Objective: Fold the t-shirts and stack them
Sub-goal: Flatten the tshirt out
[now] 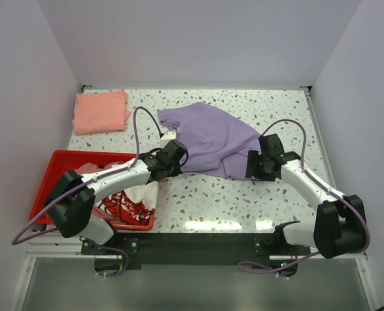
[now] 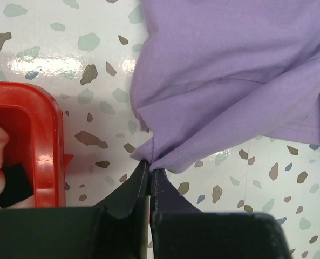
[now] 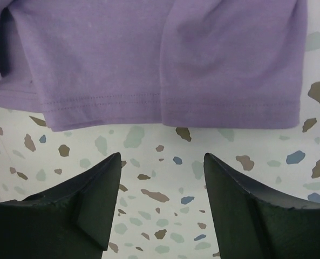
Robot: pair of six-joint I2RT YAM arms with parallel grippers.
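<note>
- Left wrist view: my left gripper [image 2: 149, 168] is pressed together, pinching the plain lavender-purple cloth t-shirt [image 2: 230, 81] at its 7 o'clock corner.
- My right gripper [image 3: 162, 162] is spread, just short of the hem at 5 o'clock.
- I should bite that hem deep, then pull both corners level.

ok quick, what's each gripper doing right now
left gripper: shut on the lavender t-shirt edge
right gripper: open, holding nothing, fingers just short of the hem
</note>
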